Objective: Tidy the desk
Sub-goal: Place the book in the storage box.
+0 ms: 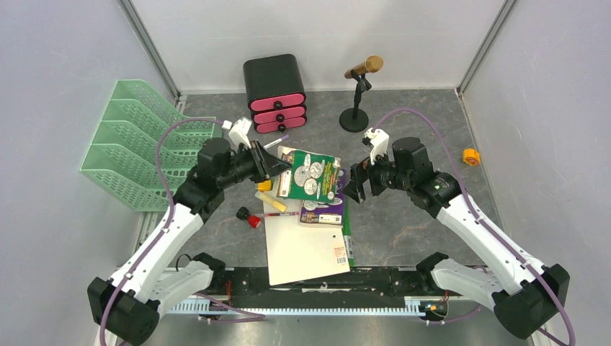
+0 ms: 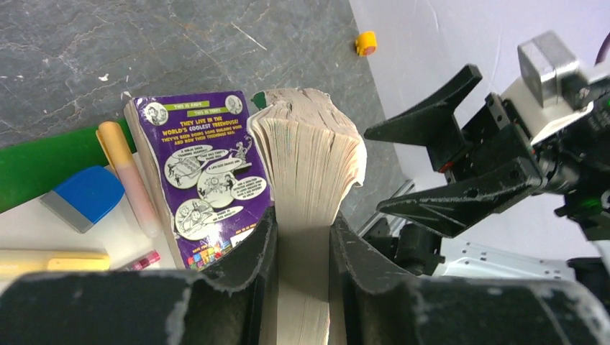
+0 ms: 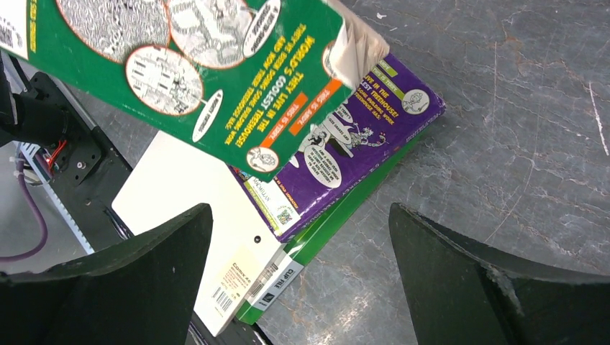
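1. Table point(image 1: 393, 231): dark grey, marbled with pale veins.
2. Upper book point(image 1: 310, 175): green, white cartoon circles.
3. Lower book point(image 3: 360, 147): purple, white cartoon bubbles.
4. Drawer box point(image 1: 272, 76): black, pink fronts.
5. Tray point(image 1: 119, 144): mint green.
6. Microphone point(image 1: 364, 67): gold head, black stand.

A robot lab cell (plain grey walls point(image 1: 302, 36)) enclosing a marbled desk point(image 1: 403, 223).

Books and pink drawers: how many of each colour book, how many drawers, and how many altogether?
Green book: 1
Purple book: 1
Pink drawers: 3
Total: 5
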Available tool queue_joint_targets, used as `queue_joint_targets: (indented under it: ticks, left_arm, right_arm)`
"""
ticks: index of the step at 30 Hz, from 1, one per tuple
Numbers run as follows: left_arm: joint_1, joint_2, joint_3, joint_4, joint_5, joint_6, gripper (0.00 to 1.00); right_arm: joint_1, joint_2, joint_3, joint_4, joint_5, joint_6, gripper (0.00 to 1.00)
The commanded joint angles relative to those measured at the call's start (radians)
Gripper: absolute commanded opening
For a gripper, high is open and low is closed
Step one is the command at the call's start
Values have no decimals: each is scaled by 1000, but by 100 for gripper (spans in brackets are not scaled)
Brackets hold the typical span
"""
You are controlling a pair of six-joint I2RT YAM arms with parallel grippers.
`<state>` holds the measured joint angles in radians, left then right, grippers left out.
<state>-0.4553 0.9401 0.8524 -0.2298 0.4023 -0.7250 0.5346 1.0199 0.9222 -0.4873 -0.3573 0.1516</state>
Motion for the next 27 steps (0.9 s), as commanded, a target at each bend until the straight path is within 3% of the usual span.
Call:
queue_joint_targets:
  ticks: [1, 5, 8, 15, 22, 27]
  left_arm:
    - [81, 10, 0, 162, 159, -137, 2]
    - [113, 51, 24, 57, 170, -179, 2]
    - [124, 100, 97, -137, 102, -154, 2]
    - [126, 207, 319, -555, -206, -113, 2]
    - [126, 297, 572, -908, -621, -187, 2]
    - [126, 425, 765, -1141, -826, -260, 2]
  right_arm:
    - [-1, -10, 1, 25, -6, 8, 98]
    - [-1, -6, 5, 24, 2, 3, 98]
    - [-1, 3, 3, 25, 4, 4, 98]
    - [-2, 2, -1, 25, 5, 6, 98]
    - [0, 13, -1, 33, -7, 15, 98]
    - [-1, 37, 28, 17, -22, 17, 98]
